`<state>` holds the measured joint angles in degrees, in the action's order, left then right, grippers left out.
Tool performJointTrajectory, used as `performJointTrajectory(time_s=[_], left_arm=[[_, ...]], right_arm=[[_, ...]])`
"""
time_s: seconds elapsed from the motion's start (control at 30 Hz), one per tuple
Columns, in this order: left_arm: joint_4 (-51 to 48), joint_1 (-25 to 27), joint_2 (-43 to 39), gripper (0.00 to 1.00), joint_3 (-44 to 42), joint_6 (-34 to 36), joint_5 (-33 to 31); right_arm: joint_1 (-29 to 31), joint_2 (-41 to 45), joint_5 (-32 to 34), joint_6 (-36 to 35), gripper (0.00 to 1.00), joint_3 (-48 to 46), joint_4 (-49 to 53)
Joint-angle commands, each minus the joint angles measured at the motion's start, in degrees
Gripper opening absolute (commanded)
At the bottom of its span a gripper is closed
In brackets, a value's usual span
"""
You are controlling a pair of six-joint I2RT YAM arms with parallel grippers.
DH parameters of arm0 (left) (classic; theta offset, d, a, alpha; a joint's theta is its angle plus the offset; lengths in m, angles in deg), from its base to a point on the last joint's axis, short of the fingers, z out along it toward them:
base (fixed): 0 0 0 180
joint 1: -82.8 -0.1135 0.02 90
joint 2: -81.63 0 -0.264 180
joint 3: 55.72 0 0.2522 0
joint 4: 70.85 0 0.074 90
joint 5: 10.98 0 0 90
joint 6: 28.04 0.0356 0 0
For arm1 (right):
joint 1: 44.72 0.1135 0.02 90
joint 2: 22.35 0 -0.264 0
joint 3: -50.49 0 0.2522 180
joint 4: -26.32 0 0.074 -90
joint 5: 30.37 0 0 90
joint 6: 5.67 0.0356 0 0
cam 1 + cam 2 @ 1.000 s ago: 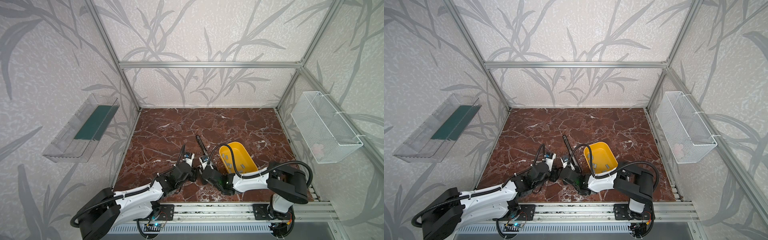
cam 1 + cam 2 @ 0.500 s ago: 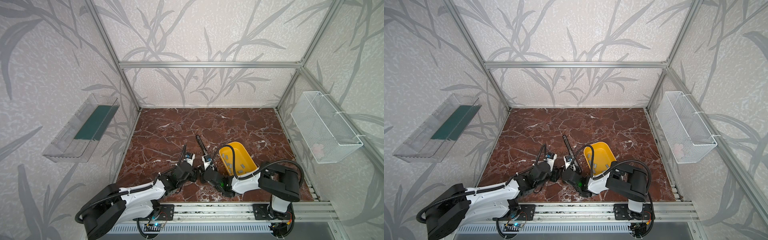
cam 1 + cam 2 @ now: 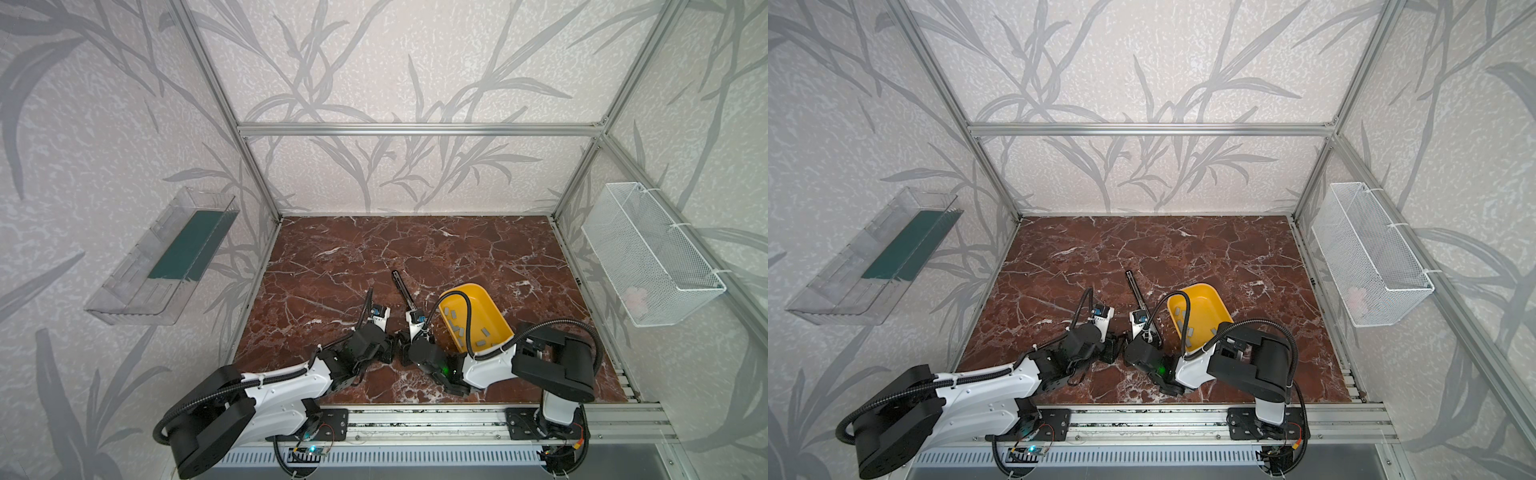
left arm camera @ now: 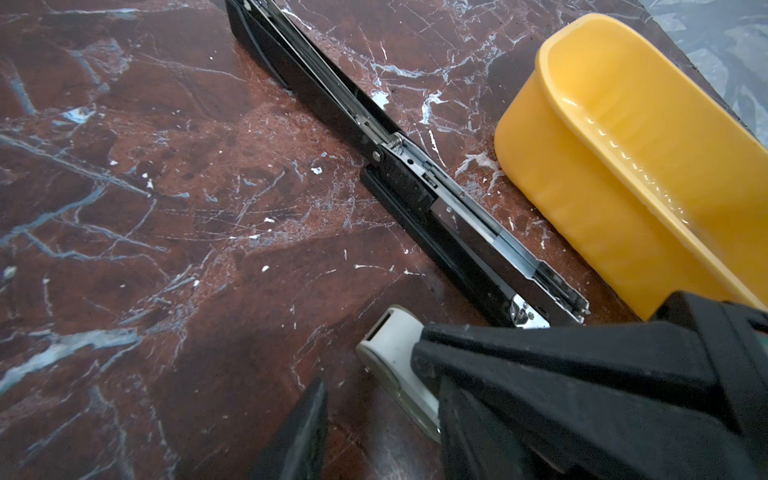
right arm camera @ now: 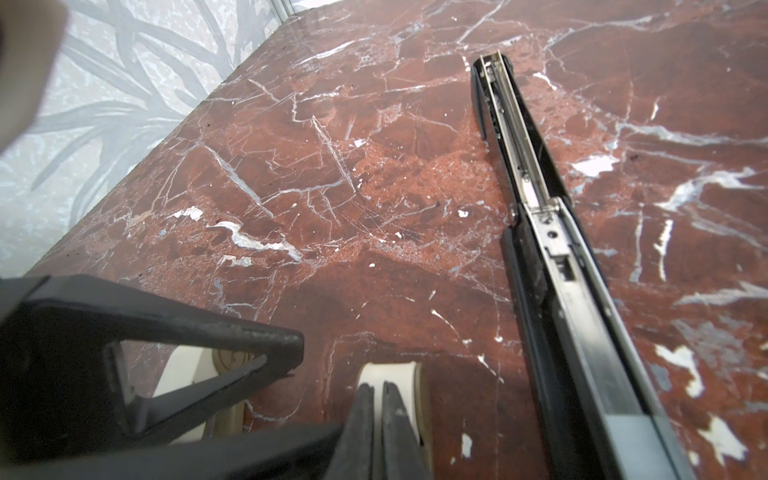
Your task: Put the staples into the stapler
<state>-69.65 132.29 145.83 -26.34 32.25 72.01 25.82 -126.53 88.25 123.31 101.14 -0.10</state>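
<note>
Reaching in low from the near rail (image 3: 415,424), both arms lie almost flat over the table (image 3: 353,257). Their forearms angle inward, so the wrists meet at about 6 o'clock on the marble, close to its front edge.

The left gripper (image 4: 368,370) has its jaws partly apart with a cream mini stapler (image 4: 390,345) between them. The stapler lies against one finger (image 4: 478,374) and stands clear of the other (image 4: 309,415), so I cannot tell whether it is clamped. The right gripper (image 5: 376,388) faces it with its fingers brought together, only a thin slit between them and the tips at the cream mini stapler. Whether anything sits in that slit cannot be seen.

The staples (image 3: 459,330) lie loose in a yellow bin (image 3: 461,286) at about 4 o'clock on the table, 2 o'clock from the grippers. The right arm's cable arcs over the bin.

A black stapler (image 3: 402,286), folded out flat, lies at 12 to 1 o'clock from the grippers and runs away toward 11 o'clock. Its near end is just beside the bin's wall and near the right fingers.

The front edge sits right behind both wrists. Bare marble stretches from 9 o'clock round through 12 to 2 o'clock, up to the back wall. A clear tray (image 3: 166,257) hangs on the wall at 9 o'clock and a wire basket (image 3: 648,257) at 3 o'clock, both above the table surface.
</note>
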Motion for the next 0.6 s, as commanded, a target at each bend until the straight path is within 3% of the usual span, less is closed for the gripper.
performJointTrajectory(time_s=[0.0, 0.2, 0.43, 0.57], left_arm=[[-1.1, -0.2, -2.5, 0.45, 0.0, -0.6, -1.3], [-8.0, -0.8, -8.6, 0.48, 0.7, -1.4, -4.9], [-17.4, -4.5, -18.0, 0.51, 1.3, -2.6, -6.8], [-21.2, -8.4, -24.2, 0.53, 0.9, -2.9, -4.4]], right_arm=[[0.4, 1.3, -1.9, -2.1, 0.18, -0.5, 16.3], [0.4, 6.9, -1.3, -8.6, 0.27, 6.7, 25.0], [1.6, 7.7, -2.3, -8.3, 0.57, 7.9, 27.0], [2.7, 4.5, -1.9, -6.4, 0.59, 7.8, 27.4]])
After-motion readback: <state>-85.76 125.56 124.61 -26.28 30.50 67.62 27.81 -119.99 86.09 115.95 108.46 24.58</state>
